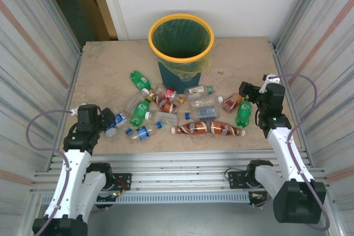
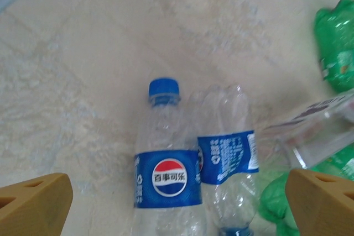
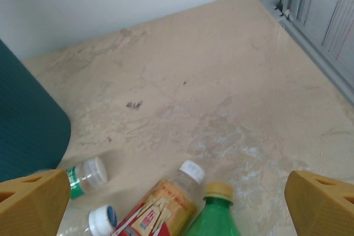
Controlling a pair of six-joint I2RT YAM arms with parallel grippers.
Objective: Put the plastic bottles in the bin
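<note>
Left gripper point(image 2: 177, 205) and right gripper point(image 3: 177, 203) both gape empty; left hangs over the blue-capped bottle point(image 2: 165, 175) lying on the worktop point(image 2: 83, 53), so pinch its labelled middle squarely before swinging to the far bin point(image 1: 151, 40).

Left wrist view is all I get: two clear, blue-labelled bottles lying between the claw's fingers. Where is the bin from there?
Observer: The bin stands upright at the middle of the table's far edge, beyond the scattered plastic bottles.
Operator: And the other arm?
Observer: The right claw is open at the right end of the pile, above a green bottle with a yellow cap.
</note>
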